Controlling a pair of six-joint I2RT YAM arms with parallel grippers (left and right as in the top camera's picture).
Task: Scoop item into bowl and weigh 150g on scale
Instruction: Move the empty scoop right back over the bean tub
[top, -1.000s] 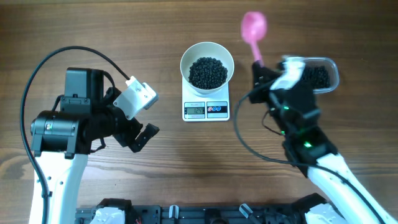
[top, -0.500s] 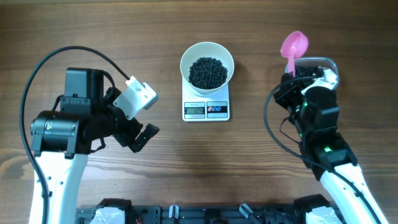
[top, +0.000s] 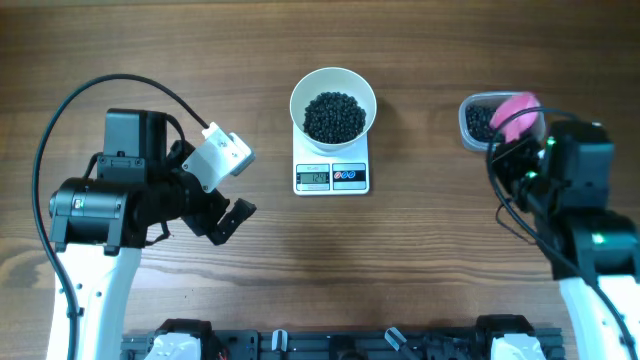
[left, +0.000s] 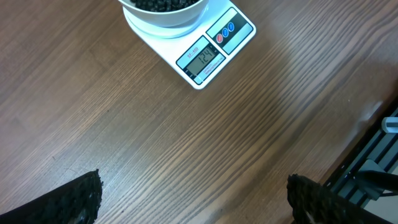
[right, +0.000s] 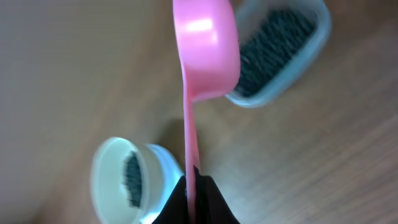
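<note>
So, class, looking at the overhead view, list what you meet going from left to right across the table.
Left claw, open → white bowl holding black beans → clear tub.

Inspection of the left arm (top: 105, 195): black joint housings, a white lower link and a white wrist block (top: 222, 153) are recorded. A black cable (top: 125, 79) is seen at upper left. On the right arm (top: 580, 175), green lights (top: 598, 238) are noted. Black rough-textured pads (left: 81, 200) are fitted to the left pincer (left: 194, 202).
</note>
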